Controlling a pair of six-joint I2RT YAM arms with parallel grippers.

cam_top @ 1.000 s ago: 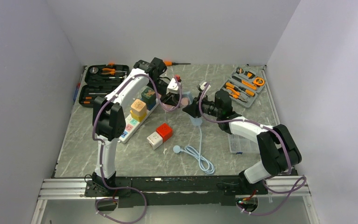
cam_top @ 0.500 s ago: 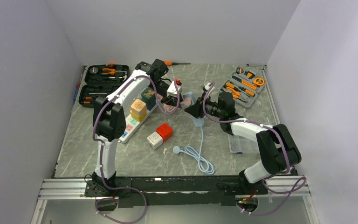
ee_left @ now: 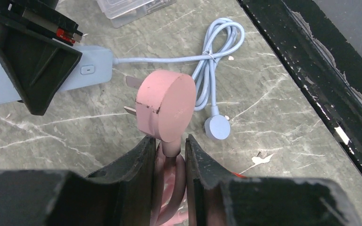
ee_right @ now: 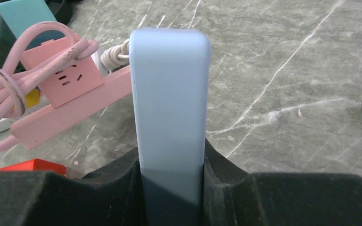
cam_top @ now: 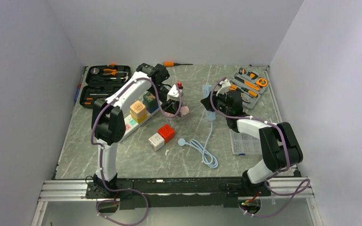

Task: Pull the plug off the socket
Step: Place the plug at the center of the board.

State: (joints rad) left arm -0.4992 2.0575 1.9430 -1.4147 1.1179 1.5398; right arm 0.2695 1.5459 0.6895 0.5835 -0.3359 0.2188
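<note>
Just left of the light blue power strip [ee_right: 169,94], as the overhead camera sees it, the pink plug [ee_left: 166,104] hangs in the air with its flat metal prongs bare and pointing toward the strip. It is clear of the strip and touches no socket. The left gripper [ee_left: 169,140] has its fingers [ee_left: 139,162] drawn narrow, pinching the plug's neck where the pink cord [ee_right: 4,94] leaves the round body.

The right gripper [ee_right: 170,155] clamps the strip across its narrow sides near the middle, lifting it off the marble table top [ee_right: 287,70]. From the strip's end nearer the arm bases a pale blue cable [ee_left: 217,52] runs down to the table, gathers into a tied coil and ends in a small round puck [ee_left: 217,128] lying flat.

Farther left of the strip lies a pink power strip [ee_right: 70,106], which carries a pink cube adapter [ee_right: 61,77] with loops of cord over it. Beyond that is a long white power strip [cam_top: 131,126] loaded with coloured cubes, and a red cube [cam_top: 166,133] and a white cube [cam_top: 156,141] sit together on the table beside it.

To the right of the blue strip are a grey tool tray [cam_top: 245,87] and, nearer the bases, a clear plastic box [cam_top: 240,141]. A black tool case [cam_top: 101,84] lies open well to the left.
</note>
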